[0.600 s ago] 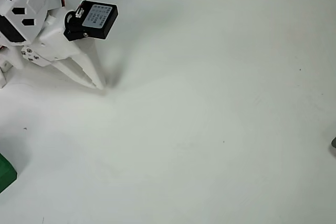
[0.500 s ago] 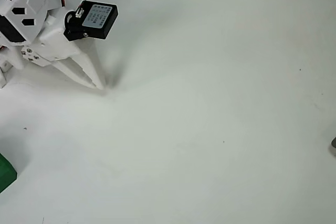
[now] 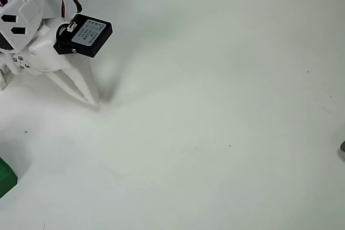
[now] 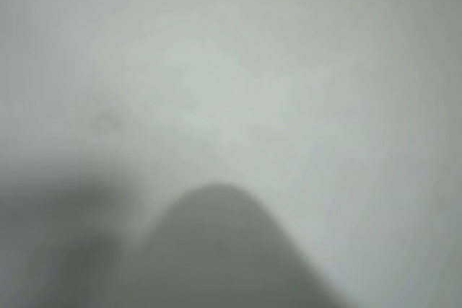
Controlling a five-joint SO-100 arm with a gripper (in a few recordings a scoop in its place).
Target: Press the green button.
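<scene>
In the overhead view the white end effector (image 3: 92, 100) sits near the bench's (image 3: 226, 106) upper-left corner, its two fingers drawn together to one point with nothing between them, the tip low over bare surface. The green button (image 3: 5, 177) shows as a corner at the left edge, well apart from it. The wrist view is blurred.

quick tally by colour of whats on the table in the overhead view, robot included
green: 1, the green button, only a corner showing at the left edge
white: 1, the gripper with its arm
black: 1, the black box with a white label on the arm
dark: 1, an unclear bit at the right edge
total: 4
</scene>
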